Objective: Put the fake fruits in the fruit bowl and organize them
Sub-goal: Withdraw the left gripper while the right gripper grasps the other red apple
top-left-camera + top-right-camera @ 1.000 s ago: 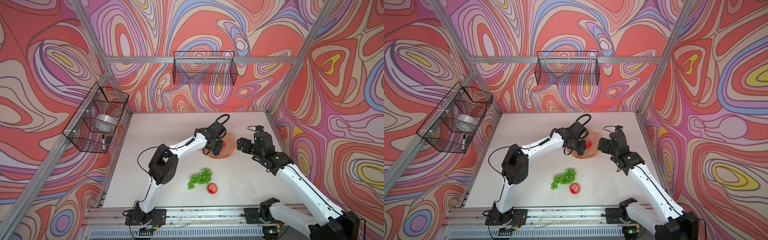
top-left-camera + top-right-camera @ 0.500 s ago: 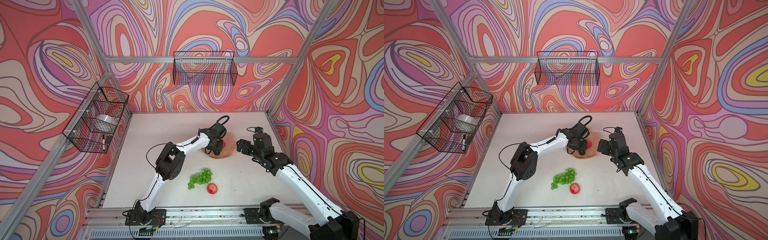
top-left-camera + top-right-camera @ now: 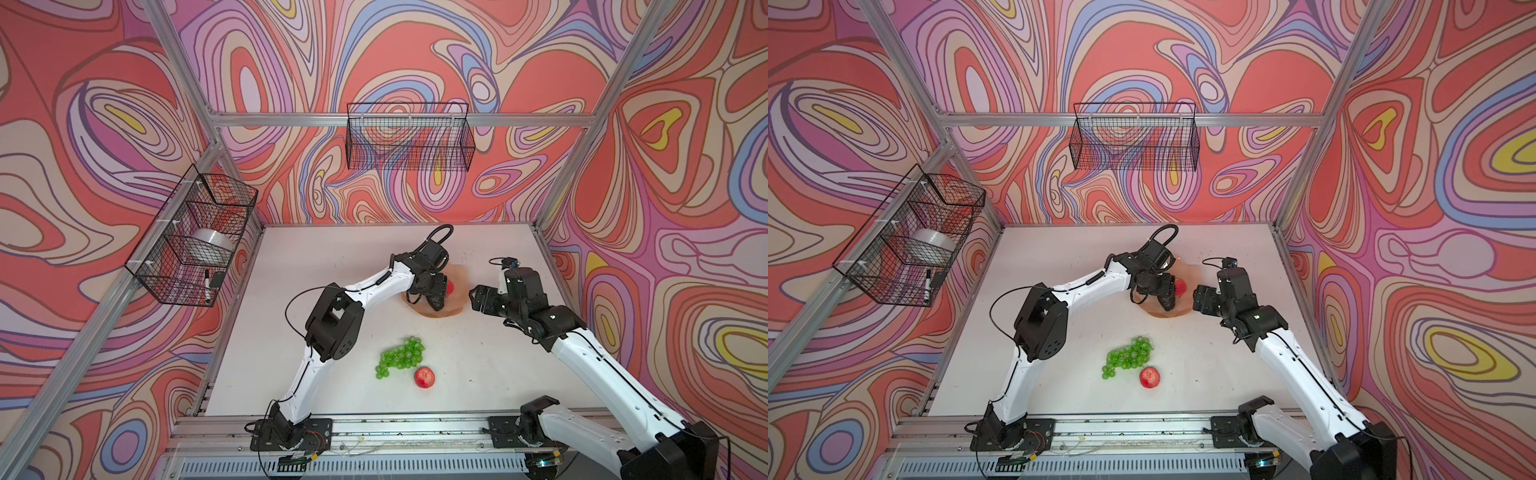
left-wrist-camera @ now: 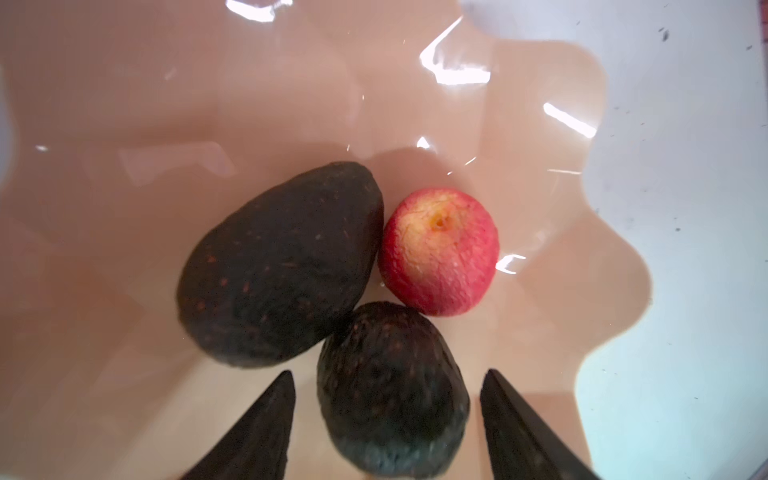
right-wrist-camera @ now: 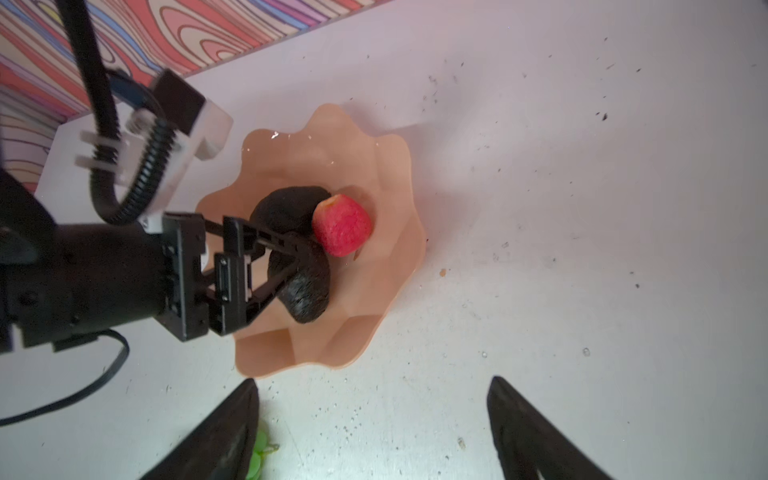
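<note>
The peach fruit bowl (image 5: 374,166) sits at mid table, right of centre, in both top views (image 3: 459,305). Inside it lie two dark avocados (image 4: 282,266) (image 4: 390,386) and one red apple (image 4: 438,249), all touching. My left gripper (image 4: 388,371) hangs open over the bowl, its fingers on either side of the nearer avocado with a gap on each side. My right gripper (image 5: 374,379) is open over bare table just right of the bowl (image 3: 1200,299). Green grapes (image 3: 401,358) and a second apple (image 3: 424,377) lie on the table nearer the front.
A black wire basket (image 3: 409,137) hangs on the back wall. Another (image 3: 191,237) on the left wall holds a tape roll and a marker. Aluminium frame posts stand at the table's corners, and the arm bases sit on the front rail (image 3: 395,428).
My left gripper's jaws have spread apart and let go of the avocado in the bowl. The left arm's elbow has moved only a little. The right arm has hardly moved.
</note>
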### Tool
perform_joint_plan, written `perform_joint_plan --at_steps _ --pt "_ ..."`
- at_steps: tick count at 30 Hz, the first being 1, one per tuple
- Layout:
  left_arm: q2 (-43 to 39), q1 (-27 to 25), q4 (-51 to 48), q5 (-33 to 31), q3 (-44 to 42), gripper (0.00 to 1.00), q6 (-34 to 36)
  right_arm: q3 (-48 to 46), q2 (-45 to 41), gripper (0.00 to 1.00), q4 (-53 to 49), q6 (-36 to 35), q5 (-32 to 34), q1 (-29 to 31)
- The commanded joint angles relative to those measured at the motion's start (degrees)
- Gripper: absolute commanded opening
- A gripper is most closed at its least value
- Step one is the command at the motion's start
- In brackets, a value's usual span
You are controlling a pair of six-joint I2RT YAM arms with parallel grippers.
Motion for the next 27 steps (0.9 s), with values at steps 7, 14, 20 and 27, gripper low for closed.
perform_joint_plan --at_steps 7,14,20,27 --pt "-28.0 7.1 11.7 -11.0 -17.0 0.79 2.8 -5.6 -1.7 0.84 -5.9 7.4 2.5 25.5" --pt "-47.4 16.0 16.4 -18.2 -37.7 0.87 3.3 -5.5 9.0 0.84 -4.1 13.7 8.8 42.6" --pt "-58.3 24.3 15.2 -17.3 -48.6 0.89 1.4 -5.8 16.7 0.84 0.8 15.8 8.2 45.8" --pt "-64.0 26.8 13.0 -18.2 -53.6 0.92 2.1 -6.3 23.7 0.82 7.0 18.3 4.9 46.2"
